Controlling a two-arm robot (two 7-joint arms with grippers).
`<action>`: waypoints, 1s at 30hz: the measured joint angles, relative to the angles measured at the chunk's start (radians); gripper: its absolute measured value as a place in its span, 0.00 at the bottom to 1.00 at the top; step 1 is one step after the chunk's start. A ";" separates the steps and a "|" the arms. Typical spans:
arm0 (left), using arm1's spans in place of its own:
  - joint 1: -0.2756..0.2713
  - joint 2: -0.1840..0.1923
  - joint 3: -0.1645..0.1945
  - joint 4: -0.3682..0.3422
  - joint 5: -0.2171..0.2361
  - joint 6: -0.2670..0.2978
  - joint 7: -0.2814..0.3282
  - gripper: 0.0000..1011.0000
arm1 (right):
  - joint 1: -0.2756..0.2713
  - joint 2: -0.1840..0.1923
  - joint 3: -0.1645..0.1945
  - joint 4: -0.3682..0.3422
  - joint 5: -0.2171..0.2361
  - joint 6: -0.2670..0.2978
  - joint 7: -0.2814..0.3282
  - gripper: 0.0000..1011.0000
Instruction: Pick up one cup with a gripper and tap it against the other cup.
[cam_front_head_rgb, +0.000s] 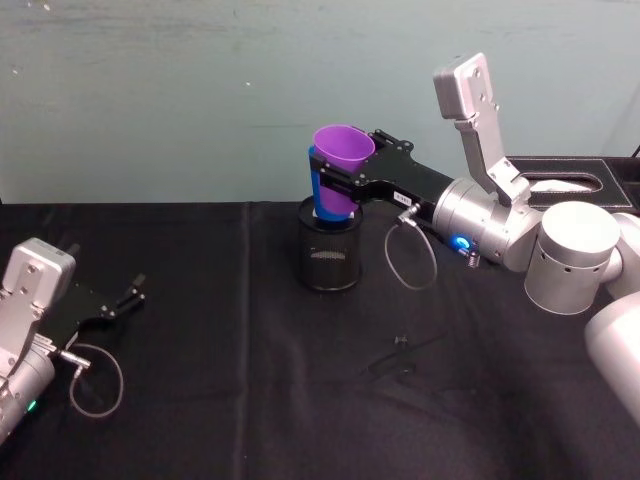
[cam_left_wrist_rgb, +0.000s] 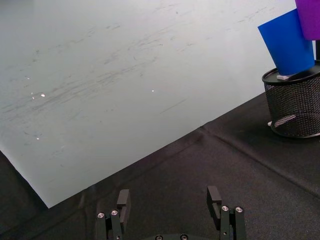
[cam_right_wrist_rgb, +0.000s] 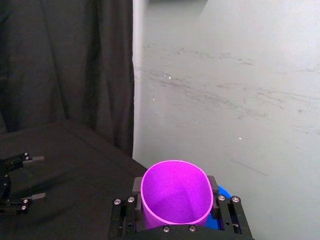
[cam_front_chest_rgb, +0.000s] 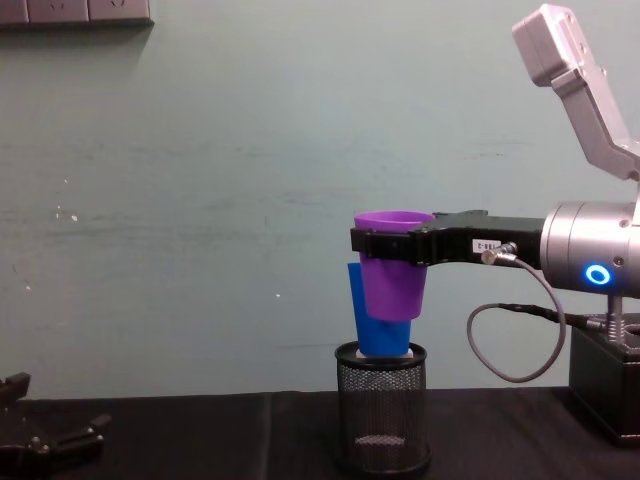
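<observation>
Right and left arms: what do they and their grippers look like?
Right gripper: long flat black fingers with a small white label, on a silver cylindrical wrist with a glowing blue ring, a grey cable looping below and a grey camera bracket above. Left gripper: short black claw-like fingers, silver wrist, its own cable loop.

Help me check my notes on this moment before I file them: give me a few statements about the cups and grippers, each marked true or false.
1. The right gripper is shut on the purple cup, holding it off the table. True.
2. The blue cup stands on the bare table. False: it sits in the black mesh pen holder.
3. The purple cup is held upside down. False: its open mouth faces up.
4. The left gripper is open and empty, low on the robot's left. True.
</observation>
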 joint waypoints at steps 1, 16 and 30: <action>0.000 0.000 0.000 0.000 0.000 0.000 0.000 0.99 | 0.000 0.000 0.000 0.000 0.000 0.000 0.000 0.73; 0.000 0.000 0.000 0.000 0.000 0.000 0.000 0.99 | 0.000 0.000 0.000 0.000 0.000 0.000 0.000 0.73; 0.000 0.000 0.000 0.000 0.000 0.000 0.000 0.99 | 0.000 0.000 0.000 0.000 0.000 0.000 0.000 0.73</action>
